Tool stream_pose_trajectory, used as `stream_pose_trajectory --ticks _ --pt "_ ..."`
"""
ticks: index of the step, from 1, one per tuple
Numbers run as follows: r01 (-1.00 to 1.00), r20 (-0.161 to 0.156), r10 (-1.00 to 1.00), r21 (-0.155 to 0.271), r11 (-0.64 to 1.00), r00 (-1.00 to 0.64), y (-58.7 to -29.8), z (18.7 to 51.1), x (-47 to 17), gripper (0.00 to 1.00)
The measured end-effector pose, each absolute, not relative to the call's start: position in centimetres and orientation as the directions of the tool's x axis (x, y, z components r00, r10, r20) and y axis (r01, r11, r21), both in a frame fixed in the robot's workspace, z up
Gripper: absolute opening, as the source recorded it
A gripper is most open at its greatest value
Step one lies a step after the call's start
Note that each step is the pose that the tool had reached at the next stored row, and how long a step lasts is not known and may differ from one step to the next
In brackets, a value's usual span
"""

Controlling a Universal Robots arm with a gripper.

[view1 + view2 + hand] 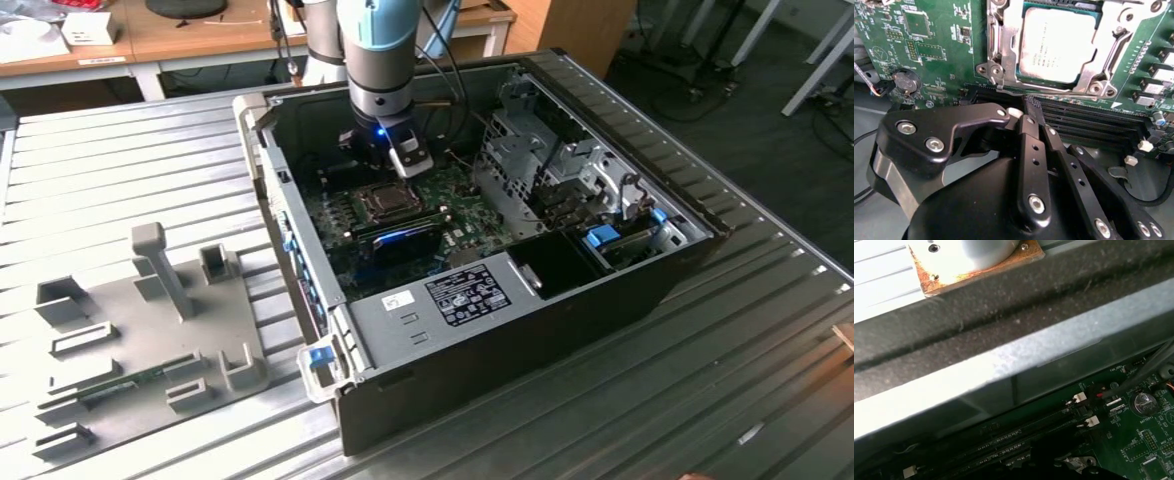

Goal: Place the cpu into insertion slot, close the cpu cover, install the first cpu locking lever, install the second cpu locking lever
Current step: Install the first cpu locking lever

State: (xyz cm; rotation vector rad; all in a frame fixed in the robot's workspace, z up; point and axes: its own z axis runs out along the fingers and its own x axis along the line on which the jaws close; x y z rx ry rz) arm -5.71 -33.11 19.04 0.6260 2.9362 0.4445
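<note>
Nearest the lens in the second wrist view, the black gripper is seen from behind. Its tip is held just beside the insertion slot, over the long black memory slots that run along one edge of that slot. The gripper is closed, and nothing is gripped.

The cpu is seated in the insertion slot. Its pale metallic top is shown through the cut-out of the cpu cover, which is laid flat over it. A thin metal locking lever is seen lying along the cover's edge on the side of the slot nearest the gripper.

The slot is surrounded by green circuit board, and a round coin battery is mounted on the board well apart from the slot, beyond one of its corners.

In the exterior view the arm is seen reaching down into the open computer case, with the gripper close beside the slot. The case is set on a ribbed metal table. A grey fixture plate with upright blocks is laid well apart from the slot, outside the case toward the exterior view's left.
</note>
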Motion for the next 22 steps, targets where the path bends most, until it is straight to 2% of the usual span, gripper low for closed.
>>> stream_pose_trajectory --ticks 22 --pt "0.382 -0.043 0.414 0.305 0.872 -0.909 -33.12 19.62 -5.70 0.10"
